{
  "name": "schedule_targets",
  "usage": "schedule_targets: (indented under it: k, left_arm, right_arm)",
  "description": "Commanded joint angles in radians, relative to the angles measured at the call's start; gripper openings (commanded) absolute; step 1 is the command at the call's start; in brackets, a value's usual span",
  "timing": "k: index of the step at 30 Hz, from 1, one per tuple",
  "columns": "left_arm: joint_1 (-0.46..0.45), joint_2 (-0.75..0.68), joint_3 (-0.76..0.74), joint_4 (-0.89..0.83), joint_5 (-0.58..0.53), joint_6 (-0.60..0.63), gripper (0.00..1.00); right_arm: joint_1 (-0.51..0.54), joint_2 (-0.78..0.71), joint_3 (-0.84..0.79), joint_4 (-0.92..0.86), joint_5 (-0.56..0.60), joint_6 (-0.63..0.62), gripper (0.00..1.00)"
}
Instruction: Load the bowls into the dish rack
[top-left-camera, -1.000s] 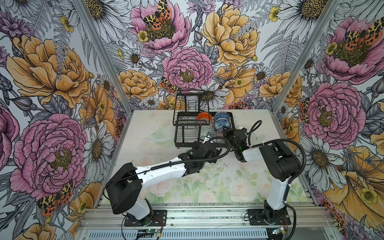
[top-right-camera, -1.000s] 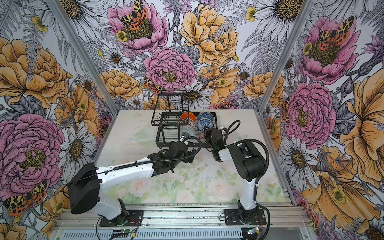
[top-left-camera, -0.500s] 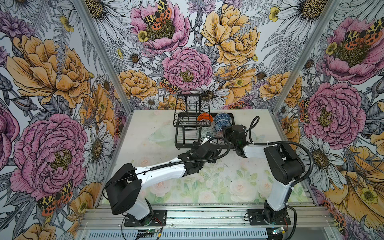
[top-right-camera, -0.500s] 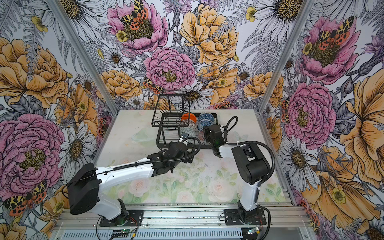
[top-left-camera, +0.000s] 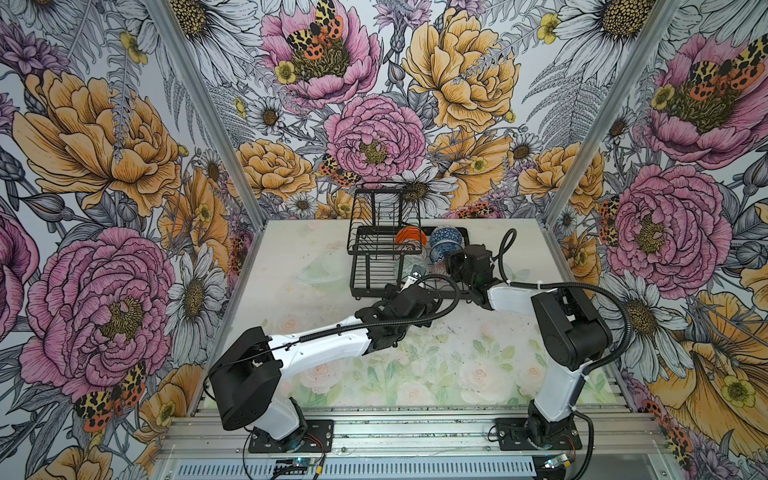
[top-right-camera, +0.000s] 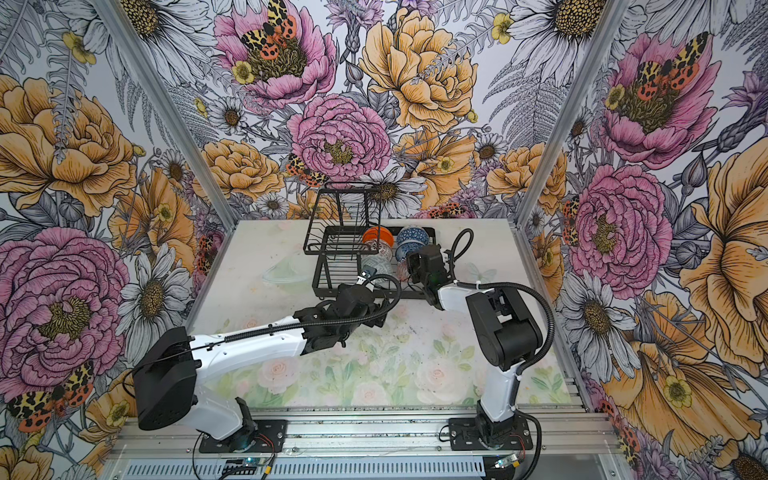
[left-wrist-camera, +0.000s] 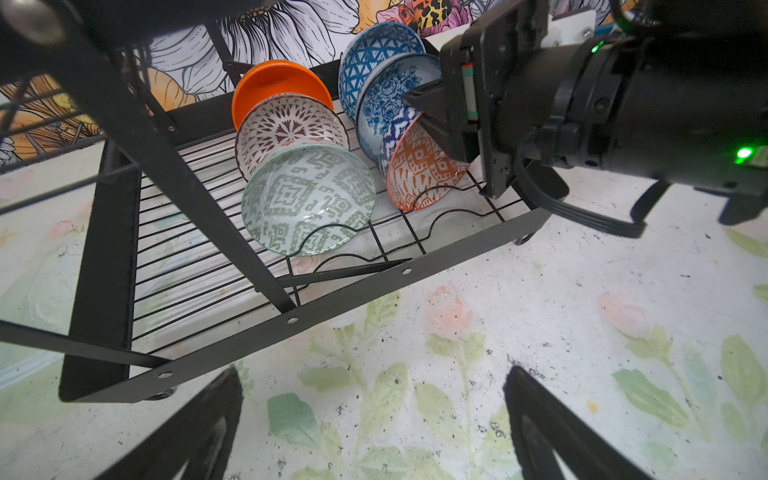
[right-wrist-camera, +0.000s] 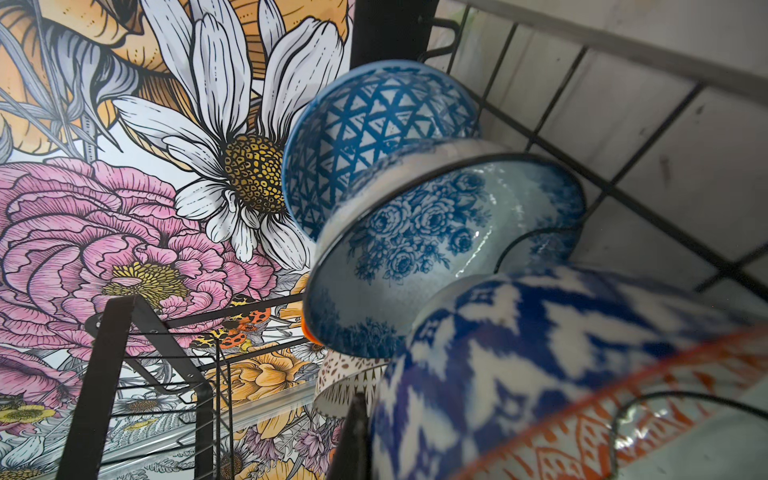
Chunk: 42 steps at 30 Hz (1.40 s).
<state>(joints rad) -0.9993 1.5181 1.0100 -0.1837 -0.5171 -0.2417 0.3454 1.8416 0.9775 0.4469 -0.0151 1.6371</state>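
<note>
The black wire dish rack stands at the back of the table, and several bowls sit on edge in it in two rows. One row holds the orange bowl, the white lattice bowl and the grey-green bowl. The other holds the blue geometric bowl, the blue floral bowl and the red-orange patterned bowl. My right gripper is shut on that last bowl's rim. My left gripper is open and empty over the mat before the rack.
The rack's raised wire basket tier stands over its left half, above the left gripper's reach. A faint pale-green dish shape lies left of the rack; it may be mat print. Flowered walls close in on three sides.
The right arm has pushed a little further over the rack with the red-orange bowl, and its elbow has swung outward. The left arm has stayed where it was.
</note>
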Motion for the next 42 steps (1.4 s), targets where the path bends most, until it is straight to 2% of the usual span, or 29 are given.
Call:
schedule_targets:
  k: [1, 11, 23, 34, 38, 42]
  left_arm:
    - [-0.007, -0.036, -0.018, -0.005, -0.032, -0.023, 0.99]
    - [-0.009, -0.033, -0.019, -0.007, -0.032, -0.031, 0.99]
    - [-0.015, -0.012, -0.007, -0.002, -0.03, -0.023, 0.99]
    - [-0.018, -0.006, -0.01, -0.004, -0.029, -0.028, 0.98]
    - [-0.018, -0.005, -0.008, -0.006, -0.03, -0.027, 0.99]
    - [-0.017, -0.002, -0.007, -0.007, -0.031, -0.023, 0.99]
  right_arm:
    - [-0.006, -0.044, -0.025, -0.119, -0.006, -0.021, 0.0]
    - [-0.005, -0.066, -0.066, -0.119, -0.003, -0.033, 0.0]
    - [-0.002, -0.086, -0.102, -0.103, 0.005, -0.05, 0.1]
    - [0.046, -0.099, -0.135, -0.087, 0.107, 0.06, 0.14]
    - [0.061, -0.102, -0.159, -0.112, 0.132, 0.133, 0.14]
    - [0.074, -0.111, -0.166, -0.148, 0.158, 0.156, 0.14]
